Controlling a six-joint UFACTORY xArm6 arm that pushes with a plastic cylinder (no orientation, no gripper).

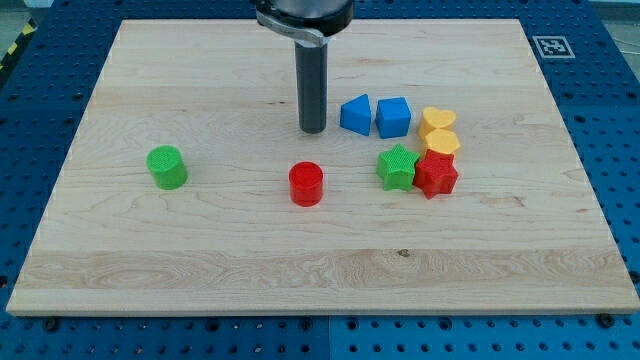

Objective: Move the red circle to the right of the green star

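One rod, no jaws: nothing to open or close; only a bare pushing end.
My tip (313, 130): on the board, far of the red circle (306, 184) and apart from it, left of the blue blocks.
Red circle: near centre, left of the green star (397, 167), well short of its goal.
Goal spot: right of the star, already taken by the red star (436, 174) touching it.
Obstacles: blue triangle (355, 114), blue cube (393, 117), yellow heart and yellow hexagon (439, 130) crowding the far right side; likely detour along the near side.
Green cylinder (167, 167): far left, out of the way.
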